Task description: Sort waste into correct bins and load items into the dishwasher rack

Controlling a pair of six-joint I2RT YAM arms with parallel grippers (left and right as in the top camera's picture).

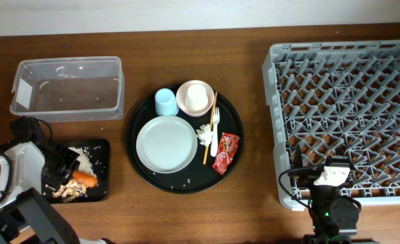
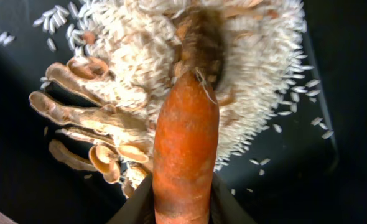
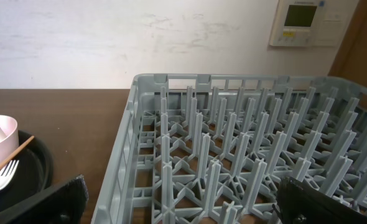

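My left gripper [image 1: 66, 169] is over the shallow black tray [image 1: 102, 146] and opening around the orange carrot [image 2: 186, 149], whose tip rests on the beige rice [image 2: 264, 68] beside a small brown lump [image 2: 202, 37]. The clear tub [image 1: 68, 88] stands behind it. On the round black tray [image 1: 234, 118] are the grey plate [image 1: 166, 144], light blue cup [image 1: 165, 102], pink bowl [image 1: 195, 98] with a white cup inside, white fork [image 1: 215, 129], chopsticks [image 1: 209, 146], napkin [image 1: 204, 135] and red wrapper [image 1: 226, 153]. My right gripper [image 3: 183, 211] is open and empty over the near left corner of the grey rack [image 1: 346, 115].
Beige mushroom-like scraps [image 2: 84, 118] lie in the black tray left of the carrot. A few rice grains dot the round tray near the plate. Bare wooden table [image 1: 254, 203] lies between the round tray and the rack. A wall stands behind the rack [image 3: 233, 143].
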